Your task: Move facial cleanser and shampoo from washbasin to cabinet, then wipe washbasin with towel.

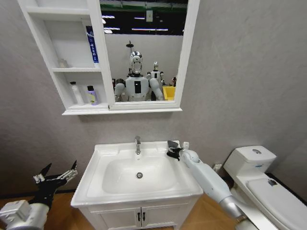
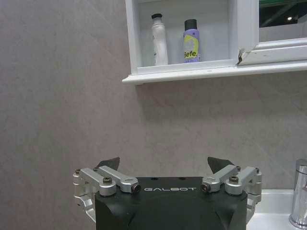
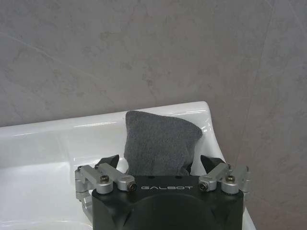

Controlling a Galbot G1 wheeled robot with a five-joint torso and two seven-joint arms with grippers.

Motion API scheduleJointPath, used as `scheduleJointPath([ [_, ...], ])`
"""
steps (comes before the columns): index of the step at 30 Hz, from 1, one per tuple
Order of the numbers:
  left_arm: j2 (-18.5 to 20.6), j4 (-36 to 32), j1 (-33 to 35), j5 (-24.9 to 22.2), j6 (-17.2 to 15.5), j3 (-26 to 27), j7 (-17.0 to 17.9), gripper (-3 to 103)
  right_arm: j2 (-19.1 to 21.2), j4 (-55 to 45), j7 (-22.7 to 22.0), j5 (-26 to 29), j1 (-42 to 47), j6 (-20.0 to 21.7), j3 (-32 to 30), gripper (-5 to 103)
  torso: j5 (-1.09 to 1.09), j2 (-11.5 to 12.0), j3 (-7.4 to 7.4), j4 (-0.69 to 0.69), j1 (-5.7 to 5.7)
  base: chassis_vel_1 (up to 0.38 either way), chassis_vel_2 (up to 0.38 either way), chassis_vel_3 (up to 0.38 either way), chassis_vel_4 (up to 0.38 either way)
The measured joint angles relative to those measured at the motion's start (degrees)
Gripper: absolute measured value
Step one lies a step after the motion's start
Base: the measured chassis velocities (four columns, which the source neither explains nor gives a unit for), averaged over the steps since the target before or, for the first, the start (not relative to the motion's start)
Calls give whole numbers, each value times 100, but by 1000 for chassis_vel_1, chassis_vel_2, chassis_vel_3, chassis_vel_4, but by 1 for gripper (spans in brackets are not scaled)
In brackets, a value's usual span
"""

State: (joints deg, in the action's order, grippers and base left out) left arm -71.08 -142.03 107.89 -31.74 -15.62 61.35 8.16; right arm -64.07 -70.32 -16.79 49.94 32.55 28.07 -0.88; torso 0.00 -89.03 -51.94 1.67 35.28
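Towel [image 3: 160,143] is the thing now in hand: it lies on the back right corner of the washbasin [image 1: 96,184], and the right gripper [image 3: 160,165] stands right over it with its fingers spread wide to either side of the grey cloth, having just let go of it. In the head view the same gripper [image 1: 172,151] is at the rim just right of the tap [image 1: 138,144], with the white forearm reaching up to it from the lower right. The left gripper [image 1: 56,175] hangs low beside the left edge of the basin, well apart from it, also wide open and holding nothing. Two bottles, a white one [image 2: 159,39] and a purple one [image 2: 191,41], stand side by side on the lowest shelf of the cabinet [image 1: 62,91], so I judge that the moving step is done and the wiping step is ending. The next move, as I see it, calls for the right fingers to go down a little and close firmly on the cloth, because it is soft and folded and may slip or open; after that the cloth must be pressed on the white surface and dragged across the bowl, keeping away from the tap.
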Motion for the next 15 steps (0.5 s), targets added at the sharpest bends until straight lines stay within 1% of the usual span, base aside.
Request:
scheduleJointPath([
  [1, 0, 0, 0, 0, 0, 0, 0, 100, 17, -87, -42, 0, 26, 5, -1, 98, 0, 0, 0, 0, 0, 0, 0, 0, 0],
  [4, 0, 0, 0, 0, 0, 0, 0, 100, 106, -377, -163, -19, 104, 12, -7, 100, 1, 0, 0, -2, 0, 0, 0, 0, 0],
  [6, 0, 0, 0, 0, 0, 0, 0, 100, 313, -716, -221, -156, 197, 4, 6, 100, 0, 0, 0, -2, 0, 0, 0, 0, 0],
  [7, 0, 0, 0, 0, 0, 0, 0, 100, 313, -716, -221, -156, 197, 4, 6, 100, 0, 0, 0, -2, 0, 0, 0, 0, 0],
  [9, 0, 0, 0, 0, 0, 0, 0, 100, 632, -1181, -193, -483, 415, -81, 20, 100, 0, 0, 0, -1, 0, 0, 0, 0, 0],
  [10, 0, 0, 0, 0, 0, 0, 0, 100, 632, -1181, -193, -483, 415, -81, 20, 100, 0, 0, 0, -1, 0, 0, 0, 0, 0],
  [11, 0, 0, 0, 0, 0, 0, 1, 100, 775, -1599, -306, -534, 604, -104, -33, 100, 1, 0, 0, 3, 0, 0, 0, 0, 0],
  [13, 0, 0, 0, 0, 0, 0, 1, 100, 997, -2531, -602, -482, 1113, -109, -246, 100, -1, 0, 0, -1, 0, 0, 0, 0, 0],
  [14, 0, 0, 0, 0, 0, 0, 1, 100, 997, -2531, -602, -482, 1113, -109, -246, 100, -1, 0, 0, -1, 0, 0, 0, 0, 0],
  [15, 0, 0, 0, 0, 0, -1, 2, 100, 1116, -3100, -695, -550, 1530, -107, -436, 100, 1, 0, 1, -2, 0, 0, 0, 0, 0],
])
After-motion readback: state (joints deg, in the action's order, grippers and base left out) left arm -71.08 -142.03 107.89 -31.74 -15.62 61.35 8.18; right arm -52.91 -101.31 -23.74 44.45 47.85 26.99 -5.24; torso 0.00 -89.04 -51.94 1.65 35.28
